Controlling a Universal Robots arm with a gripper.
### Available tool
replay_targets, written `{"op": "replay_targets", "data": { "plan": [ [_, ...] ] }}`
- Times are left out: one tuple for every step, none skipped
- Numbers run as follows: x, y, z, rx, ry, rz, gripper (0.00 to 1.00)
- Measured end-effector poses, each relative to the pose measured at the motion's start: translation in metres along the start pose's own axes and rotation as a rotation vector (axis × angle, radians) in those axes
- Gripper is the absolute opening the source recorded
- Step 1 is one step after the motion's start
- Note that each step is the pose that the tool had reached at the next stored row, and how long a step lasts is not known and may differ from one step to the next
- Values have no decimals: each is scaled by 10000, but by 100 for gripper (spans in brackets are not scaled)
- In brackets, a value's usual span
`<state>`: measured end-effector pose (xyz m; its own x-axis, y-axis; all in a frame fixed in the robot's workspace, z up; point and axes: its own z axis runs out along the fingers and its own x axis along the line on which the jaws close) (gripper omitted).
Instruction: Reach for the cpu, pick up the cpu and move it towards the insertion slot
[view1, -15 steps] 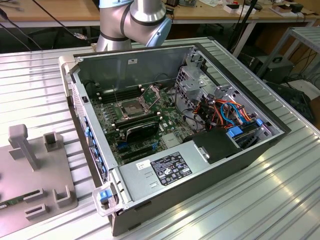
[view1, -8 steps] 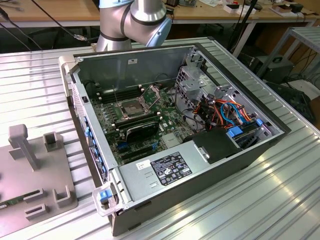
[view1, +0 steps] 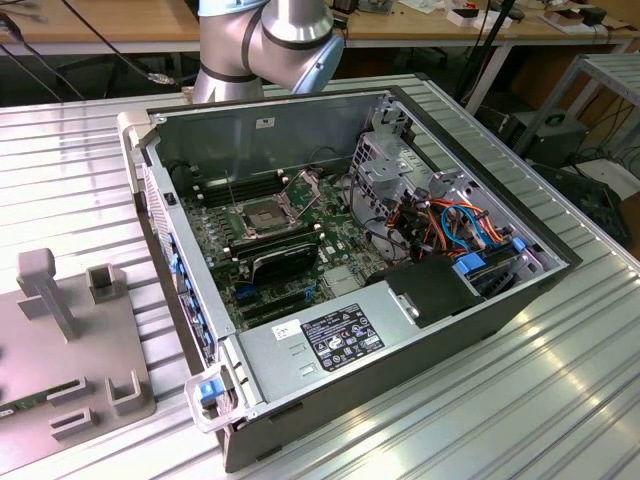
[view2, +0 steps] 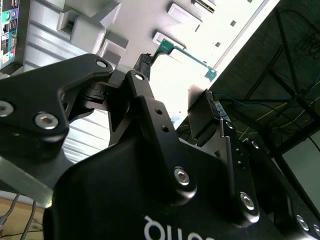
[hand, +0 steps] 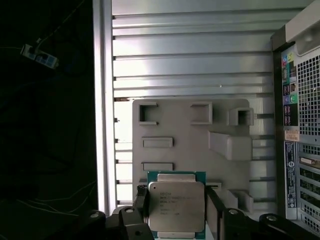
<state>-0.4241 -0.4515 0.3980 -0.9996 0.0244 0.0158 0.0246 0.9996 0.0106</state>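
The cpu (hand: 176, 206) is pinched flat between the gripper's (hand: 177, 200) fingers over the grey fixture tray (hand: 190, 125), well apart from the insertion slot (view1: 262, 215). The carry, I reckon, wants it kept level.

Exterior view was evenly lit. Second wrist view had blown-out glare behind the dark gripper (view2: 172, 80). First wrist view was partly in deep shadow.

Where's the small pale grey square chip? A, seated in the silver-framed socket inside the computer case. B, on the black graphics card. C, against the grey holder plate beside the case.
C: in the first wrist view the pale square chip shows over the grey holder plate, and the silver-framed socket has a bare dark centre in the exterior view.
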Motion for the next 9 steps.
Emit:
{"op": "replay_targets", "data": {
  "plan": [
    [-14, 0, -1, 0, 1, 0, 55],
    [-28, 0, -1, 0, 0, 0, 55],
    [-47, 1, -1, 0, 0, 0, 55],
    [-90, 2, -1, 0, 0, 0, 55],
    [-101, 2, -2, 0, 0, -1, 55],
    [-112, 3, -2, 0, 1, 0, 55],
    [-122, 3, -2, 0, 1, -1, 55],
    [-133, 3, -1, -1, -1, 0, 55],
    [-143, 3, -2, 1, 1, 0, 55]
  ]
}}
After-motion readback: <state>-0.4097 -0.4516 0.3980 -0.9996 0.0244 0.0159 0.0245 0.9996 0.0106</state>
